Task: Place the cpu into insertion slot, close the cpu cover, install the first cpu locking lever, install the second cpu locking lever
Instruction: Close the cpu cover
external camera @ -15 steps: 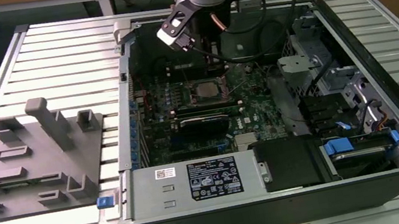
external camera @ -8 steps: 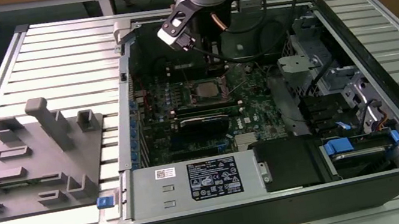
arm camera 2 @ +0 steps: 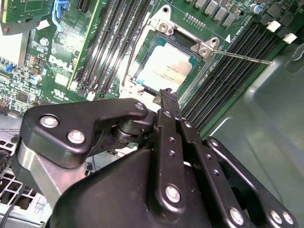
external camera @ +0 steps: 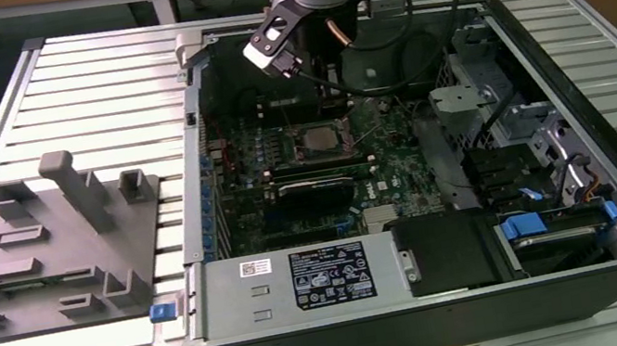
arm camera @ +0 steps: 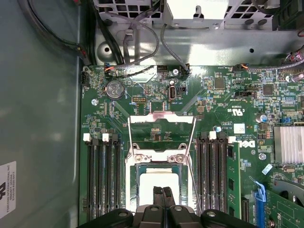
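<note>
- Sitting flat in the insertion slot (arm camera: 138,187), the cpu (arm camera: 159,176) shows its pale metal top in both wrist views. In the exterior view it lies mid-board, deep inside the open computer case (external camera: 436,335).
- The cpu cover (arm camera: 161,118) is swung open off the socket, hinged on the side of the chip away from the fingers. The green circuit board (arm camera: 228,95) shows through its cut-out centre. How far back it leans I can't tell.
- The gripper (arm camera: 162,192) hangs just over the near edge of the cpu, its two fingers pressed together with nothing between them. From the fingertips the cover lies straight ahead across the chip, with its hinge line crosswise to the fingers.
- Thin locking levers run alongside the cover, one lever (arm camera: 129,142) on one flank and the other lever (arm camera: 194,142) opposite. Both look unlatched.
- Long black memory slots (arm camera: 102,175) crowd the socket on both flanks. The grey case wall (arm camera: 42,118) stands close beside one bank. The room above the socket is open.
</note>
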Controlling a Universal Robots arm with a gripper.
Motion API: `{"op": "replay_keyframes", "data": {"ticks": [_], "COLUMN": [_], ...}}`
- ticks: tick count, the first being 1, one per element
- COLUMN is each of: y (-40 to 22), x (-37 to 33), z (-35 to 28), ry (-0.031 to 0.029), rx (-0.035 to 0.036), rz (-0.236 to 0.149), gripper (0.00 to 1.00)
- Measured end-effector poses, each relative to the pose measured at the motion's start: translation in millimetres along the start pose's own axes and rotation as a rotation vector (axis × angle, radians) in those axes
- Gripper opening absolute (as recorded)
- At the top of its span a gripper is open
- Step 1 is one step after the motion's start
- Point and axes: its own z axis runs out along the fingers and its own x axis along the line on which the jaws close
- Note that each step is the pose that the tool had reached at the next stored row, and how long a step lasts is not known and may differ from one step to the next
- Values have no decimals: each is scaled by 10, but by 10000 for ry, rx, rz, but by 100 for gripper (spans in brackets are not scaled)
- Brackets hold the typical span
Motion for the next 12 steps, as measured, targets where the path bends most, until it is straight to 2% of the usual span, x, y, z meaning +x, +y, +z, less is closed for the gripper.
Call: {"op": "replay_keyframes", "data": {"ticks": [12], "y": [35], "x": [1], "z": [-1], "ry": [0], "rx": [-1], "rz": [1], "gripper": [10]}}
